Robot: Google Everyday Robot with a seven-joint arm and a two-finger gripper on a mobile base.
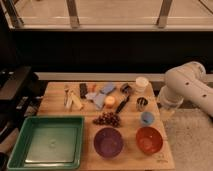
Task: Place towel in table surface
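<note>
A dark low wall (105,50) is seen running behind the scene, topped by a window with metal uprights (73,12); grey floor (192,142) is visible at the right. The middle is filled by a wooden table (90,117). A green tray (45,141) is set at its front left corner. The white robot arm (187,87) is bent over the right edge, and its gripper (167,107) is lowered just beside that edge; whether it is open, or holding anything, cannot be told. A purple bowl (108,141) and an orange-red bowl (149,139) are placed side by side at the front. The blue towel (96,98) is lying crumpled on the table near the back, left of centre. Grapes (107,119), a white cup (141,83), a metal cup (142,103) and a small blue cup (146,118) are scattered nearby.
</note>
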